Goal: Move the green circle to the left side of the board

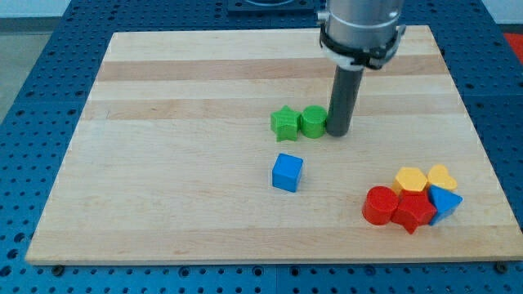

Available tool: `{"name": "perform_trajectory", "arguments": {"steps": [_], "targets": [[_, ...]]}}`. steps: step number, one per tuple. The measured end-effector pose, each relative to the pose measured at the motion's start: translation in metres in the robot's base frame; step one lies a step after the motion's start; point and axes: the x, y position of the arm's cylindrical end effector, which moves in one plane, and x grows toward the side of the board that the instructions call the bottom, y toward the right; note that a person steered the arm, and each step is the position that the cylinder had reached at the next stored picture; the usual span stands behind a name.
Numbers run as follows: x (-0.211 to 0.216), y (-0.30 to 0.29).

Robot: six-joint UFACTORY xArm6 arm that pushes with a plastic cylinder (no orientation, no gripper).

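Your rod's tip (338, 131) stands against the view's right side of the green circle (313, 121), a short round peg on the wooden board (163, 204). A green star (285, 122) touches the circle's far side. The rod grips nothing.

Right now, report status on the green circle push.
My tip at the green circle, on its right in view. Green star touching its left, in the push path. Blue cube below, apart.
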Motion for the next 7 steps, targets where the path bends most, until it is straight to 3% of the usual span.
{"name": "perform_trajectory", "arguments": {"steps": [1,3,7], "targets": [[-0.021,-0.03],[-0.019,-0.141],[-0.036,-0.186]]}}
